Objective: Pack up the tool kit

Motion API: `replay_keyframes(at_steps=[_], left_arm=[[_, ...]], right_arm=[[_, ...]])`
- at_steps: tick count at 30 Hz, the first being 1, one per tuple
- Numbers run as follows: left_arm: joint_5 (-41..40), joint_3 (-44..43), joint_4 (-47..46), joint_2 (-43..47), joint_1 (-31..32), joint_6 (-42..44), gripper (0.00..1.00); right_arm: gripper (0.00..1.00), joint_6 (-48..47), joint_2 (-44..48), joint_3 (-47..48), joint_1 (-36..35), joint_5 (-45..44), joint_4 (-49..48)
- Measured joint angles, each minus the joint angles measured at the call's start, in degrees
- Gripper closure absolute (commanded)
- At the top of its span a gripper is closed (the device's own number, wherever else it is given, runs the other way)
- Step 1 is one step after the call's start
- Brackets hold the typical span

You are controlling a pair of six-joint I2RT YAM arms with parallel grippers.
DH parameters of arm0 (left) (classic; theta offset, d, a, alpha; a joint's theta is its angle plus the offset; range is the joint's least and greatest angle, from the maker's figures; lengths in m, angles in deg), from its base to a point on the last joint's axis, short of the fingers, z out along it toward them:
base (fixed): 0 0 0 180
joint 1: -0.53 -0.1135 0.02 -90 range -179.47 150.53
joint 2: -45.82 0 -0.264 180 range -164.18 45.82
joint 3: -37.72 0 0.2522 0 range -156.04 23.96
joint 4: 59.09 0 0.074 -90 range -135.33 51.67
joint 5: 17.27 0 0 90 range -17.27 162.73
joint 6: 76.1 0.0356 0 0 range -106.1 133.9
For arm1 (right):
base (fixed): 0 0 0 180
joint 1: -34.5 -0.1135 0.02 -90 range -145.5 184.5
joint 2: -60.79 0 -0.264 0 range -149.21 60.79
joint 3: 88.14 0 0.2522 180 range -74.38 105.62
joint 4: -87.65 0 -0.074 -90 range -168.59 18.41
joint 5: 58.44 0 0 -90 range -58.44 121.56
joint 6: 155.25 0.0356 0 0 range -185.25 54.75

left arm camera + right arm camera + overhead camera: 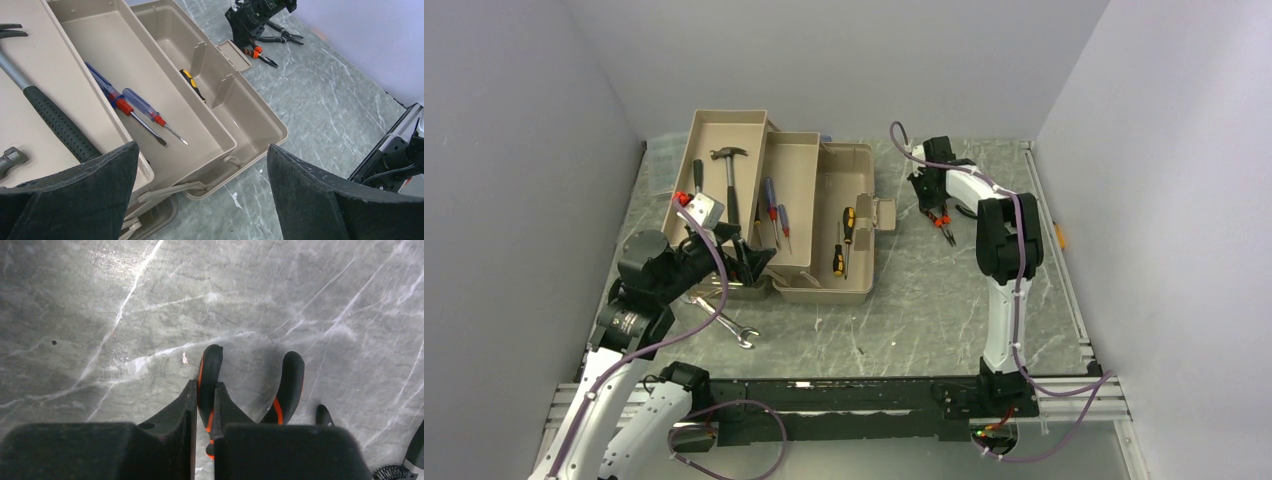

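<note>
The tan toolbox (pixel 856 292) stands open with its trays folded out to the left; it also shows in the left wrist view (pixel 272 125). A hammer (pixel 729 185) lies in the far-left tray. Blue-red screwdrivers (pixel 125 102) lie in the middle tray. Black-yellow screwdrivers (pixel 844 240) lie in the base. A steel wrench (pixel 736 333) lies on the table near the left arm. My left gripper (pixel 202 146) is open and empty above the toolbox's near corner. My right gripper (pixel 205 385) is shut on one handle of the black-orange pliers (pixel 292 375), right of the toolbox (pixel 944 228).
A clear organiser box (pixel 659 160) sits at the back left by the wall. Another dark tool (pixel 282 36) lies beside the right gripper. Grey walls close in both sides and the back. A metal rail (pixel 1064 290) runs along the table's right edge.
</note>
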Motion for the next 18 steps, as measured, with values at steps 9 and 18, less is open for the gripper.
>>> replay_keyframes(at_steps=[9, 18], left_arm=[[0.0, 0.0, 0.0, 0.3, 0.0, 0.0, 0.01], [0.0, 0.0, 0.0, 0.5, 0.0, 0.0, 0.01]], right_arm=[[1.00, 6.7, 6.4, -6.9, -0.1, 2.6, 0.3], [1.00, 15.2, 23.7, -13.9, -0.2, 9.0, -1.0]])
